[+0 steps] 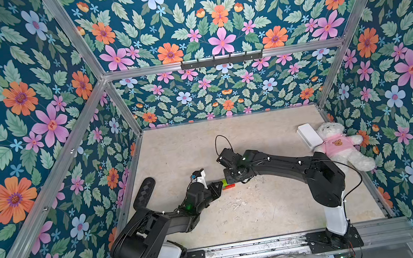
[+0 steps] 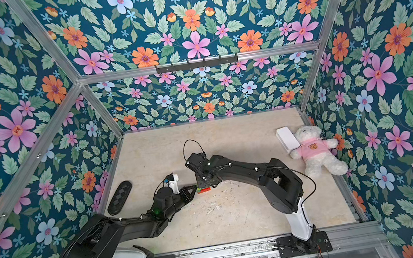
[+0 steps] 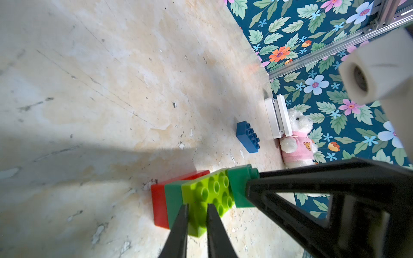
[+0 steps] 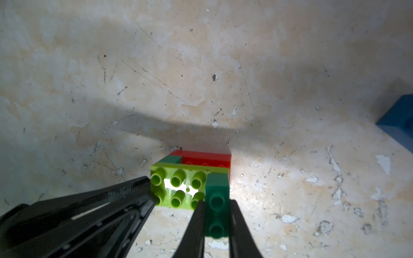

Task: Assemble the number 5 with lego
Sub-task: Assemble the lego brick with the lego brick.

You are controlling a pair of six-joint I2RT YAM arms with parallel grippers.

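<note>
Around the middle of the bench (image 1: 267, 209), a little toward its left edge, your lego stack (image 1: 228, 185) stands upright with the studs up. From below it goes red brick (image 3: 159, 201), lower dark-green brick (image 3: 173, 196), lime-green brick (image 3: 207, 192), upper dark-green brick (image 4: 218, 183). The two dark-green ones sit at opposite ends. The long bricks run about parallel to the near edge.

Your left gripper (image 3: 197, 206) comes from the left side and is clamped on the lime-green brick at its end. Your right gripper (image 4: 216, 202) comes from above and is closed on the upper dark-green brick. This brick touches the lime-green one, but you cannot tell if it is pressed fully down.

At the left edge lies a black oval pad (image 1: 143, 190), well apart from the stack. Farther, toward the far right corner, the blue brick (image 3: 244, 136) lies flat and alone, studs up. In both top views the right arm (image 1: 274, 161) covers it. Behind it, at the right edge, a white box (image 1: 309, 135) lies just beside the head of a teddy (image 1: 341, 145).
</note>
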